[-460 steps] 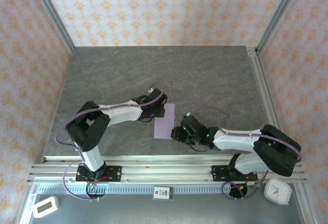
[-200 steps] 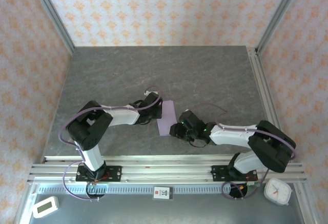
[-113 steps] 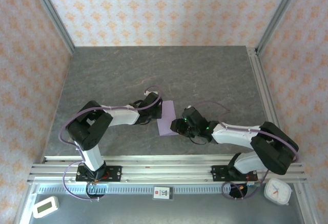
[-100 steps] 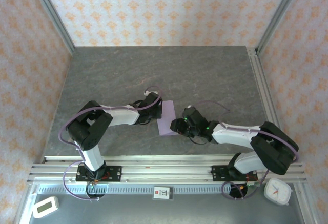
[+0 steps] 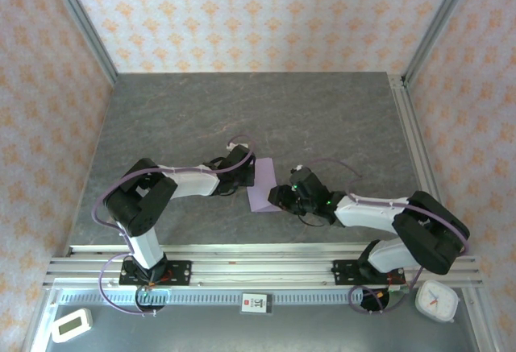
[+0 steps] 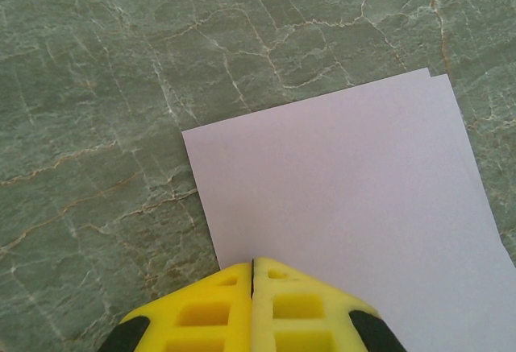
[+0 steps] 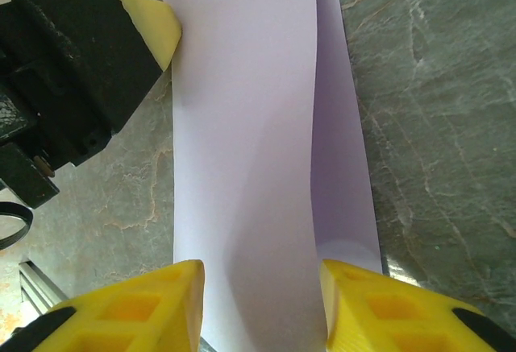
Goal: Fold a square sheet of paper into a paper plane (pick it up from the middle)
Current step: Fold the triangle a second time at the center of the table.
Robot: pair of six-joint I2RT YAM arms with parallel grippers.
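The square sheet of paper (image 5: 263, 188) lies on the grey table folded into a pale lilac two-layer rectangle; no pointed paper plane is in view. My left gripper (image 5: 251, 176) is shut, its yellow fingertips (image 6: 252, 265) resting on the paper (image 6: 347, 199) near one corner. My right gripper (image 5: 277, 198) is open at the opposite end. Its fingers (image 7: 179, 287) straddle the paper (image 7: 242, 142), whose top layer bulges upward while the lower layer (image 7: 343, 151) lies flat. The left gripper's yellow tip (image 7: 153, 22) touches the paper's left edge in the right wrist view.
Marbled grey tabletop (image 5: 242, 118) stretches behind the paper, with patterned walls around. An aluminium rail (image 5: 258, 255) runs along the near edge. A small timer (image 5: 71, 325) and a white clock (image 5: 436, 300) sit below the rail.
The paper has slid and turned slightly. The right gripper has crept forward to the paper's end. The left gripper stays pressed at the paper's edge.
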